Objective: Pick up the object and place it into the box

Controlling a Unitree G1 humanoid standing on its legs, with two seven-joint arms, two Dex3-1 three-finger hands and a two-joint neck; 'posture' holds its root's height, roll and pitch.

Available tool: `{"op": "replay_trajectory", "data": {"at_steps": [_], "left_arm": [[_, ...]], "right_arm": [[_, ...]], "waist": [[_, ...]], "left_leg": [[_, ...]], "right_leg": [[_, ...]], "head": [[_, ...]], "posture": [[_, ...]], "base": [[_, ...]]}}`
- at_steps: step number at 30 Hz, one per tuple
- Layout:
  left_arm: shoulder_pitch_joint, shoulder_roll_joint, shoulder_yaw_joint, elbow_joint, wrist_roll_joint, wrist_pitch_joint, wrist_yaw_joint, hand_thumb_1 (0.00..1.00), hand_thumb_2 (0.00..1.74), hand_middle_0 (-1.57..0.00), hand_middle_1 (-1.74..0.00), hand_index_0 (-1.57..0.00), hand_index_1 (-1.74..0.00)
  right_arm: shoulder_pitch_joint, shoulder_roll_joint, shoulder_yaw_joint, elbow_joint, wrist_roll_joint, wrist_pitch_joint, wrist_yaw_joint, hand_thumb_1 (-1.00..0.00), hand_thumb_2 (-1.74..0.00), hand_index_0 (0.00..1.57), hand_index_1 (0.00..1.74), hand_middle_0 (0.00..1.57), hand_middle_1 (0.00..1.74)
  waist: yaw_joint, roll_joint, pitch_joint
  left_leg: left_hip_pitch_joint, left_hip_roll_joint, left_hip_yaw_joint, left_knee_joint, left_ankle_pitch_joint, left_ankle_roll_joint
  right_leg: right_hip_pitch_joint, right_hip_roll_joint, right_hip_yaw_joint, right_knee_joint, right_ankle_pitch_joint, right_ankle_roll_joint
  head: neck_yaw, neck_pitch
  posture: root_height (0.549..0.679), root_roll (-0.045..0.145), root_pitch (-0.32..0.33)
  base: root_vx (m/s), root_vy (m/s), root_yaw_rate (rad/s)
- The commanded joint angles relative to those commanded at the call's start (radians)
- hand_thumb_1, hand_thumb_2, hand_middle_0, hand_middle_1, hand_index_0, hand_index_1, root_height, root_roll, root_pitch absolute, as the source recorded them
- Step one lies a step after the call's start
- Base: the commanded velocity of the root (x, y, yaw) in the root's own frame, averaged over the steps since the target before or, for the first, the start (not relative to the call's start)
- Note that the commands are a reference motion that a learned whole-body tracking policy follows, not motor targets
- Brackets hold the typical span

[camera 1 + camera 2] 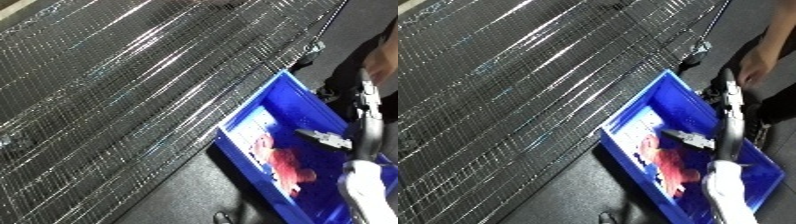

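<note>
The blue bin (265, 97) stands at the lower right, just off the edge of the wire shelf. A red and pink packet (289, 169) lies on the bin's floor, with a white printed part (258, 125) towards the shelf side. My right hand (360, 137) hangs over the bin's right half, seen edge-on above its white forearm (366, 192). Its black fingers (322, 138) reach out straight along the bin's right side and hold nothing. There is a small gap between them and the packet. My left hand shows in neither view.
A wide wire mesh shelf (115, 90) fills the left and the top of both views. A dark floor (191, 195) lies below the bin. A metal shelf corner fitting (313, 47) sits just above the bin's far end.
</note>
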Motion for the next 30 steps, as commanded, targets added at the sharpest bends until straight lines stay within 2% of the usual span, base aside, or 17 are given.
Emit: {"op": "replay_trajectory", "data": {"at_steps": [6, 11, 19, 26, 30], "left_arm": [[-0.001, 0.0, 0.007, -0.005, 0.008, 0.008, 0.007, 1.0, 1.74, -1.57, -1.74, -1.57, -1.74], [-0.013, 0.0, 0.009, -0.007, 0.017, 0.013, 0.016, 1.0, 1.74, -1.57, -1.74, -1.57, -1.74], [-0.033, 0.008, 0.023, -0.014, 0.034, 0.017, 0.035, 1.0, 1.74, -1.57, -1.74, -1.57, -1.74], [-0.052, 0.015, 0.038, -0.013, 0.037, 0.013, 0.06, 1.0, 1.74, -1.57, -1.74, -1.57, -1.74], [-0.06, 0.017, 0.04, -0.009, 0.043, 0.014, 0.069, 1.0, 1.74, -1.57, -1.74, -1.57, -1.74]], "right_arm": [[-0.052, -0.002, 0.089, -0.057, 0.003, 0.016, 0.048, 0.0, 0.0, 0.0, 0.0, 0.0, 0.0], [-0.105, -0.012, 0.166, -0.081, -0.016, 0.035, 0.08, 0.0, 0.0, 0.0, 0.0, 0.0, 0.0], [-0.182, -0.01, 0.267, -0.094, -0.045, 0.061, 0.105, 0.0, 0.0, 0.0, 0.0, 0.0, 0.0], [-0.248, -0.001, 0.333, -0.088, -0.056, 0.07, 0.11, 0.0, 0.0, 0.0, 0.0, 0.0, 0.0], [-0.269, 0.004, 0.367, -0.088, -0.067, 0.078, 0.119, 0.0, 0.0, 0.0, 0.0, 0.0, 0.0]], "waist": [[0.047, -0.022, 0.0], [0.09, -0.039, 0.007], [0.146, -0.059, 0.023], [0.187, -0.071, 0.036], [0.204, -0.078, 0.038]], "left_leg": [[-0.017, -0.002, -0.024, 0.008, 0.005, -0.0023], [-0.04, -0.005, -0.047, 0.028, 0.007, -0.0025], [-0.073, -0.015, -0.079, 0.049, 0.014, -0.0023], [-0.092, -0.022, -0.1, 0.07, 0.008, 0.0004], [-0.101, -0.026, -0.108, 0.076, 0.006, 0.0018]], "right_leg": [[-0.002, 0.0017, -0.012, 0.015, -0.004, 0.0], [-0.008, 0.0008, -0.023, 0.038, -0.009, -0.0015], [-0.02, -0.0077, -0.039, 0.07, -0.02, -0.0025], [-0.022, -0.0164, -0.057, 0.09, -0.024, -0.0022], [-0.024, -0.0209, -0.063, 0.097, -0.025, -0.002]], "head": [[-0.107, -0.012], [-0.211, -0.017], [-0.382, 0.003], [-0.456, -0.017], [-0.485, -0.017]], "posture": [[0.641, 0.078, -0.16], [0.639, 0.072, -0.164], [0.635, 0.064, -0.165], [0.633, 0.055, -0.168], [0.632, 0.051, -0.167]], "base": [[-0.016, -0.017, 0.162], [-0.012, -0.01, 0.176], [-0.003, 0.016, 0.174], [-0.007, 0.02, 0.139], [-0.001, 0.018, 0.109]]}}
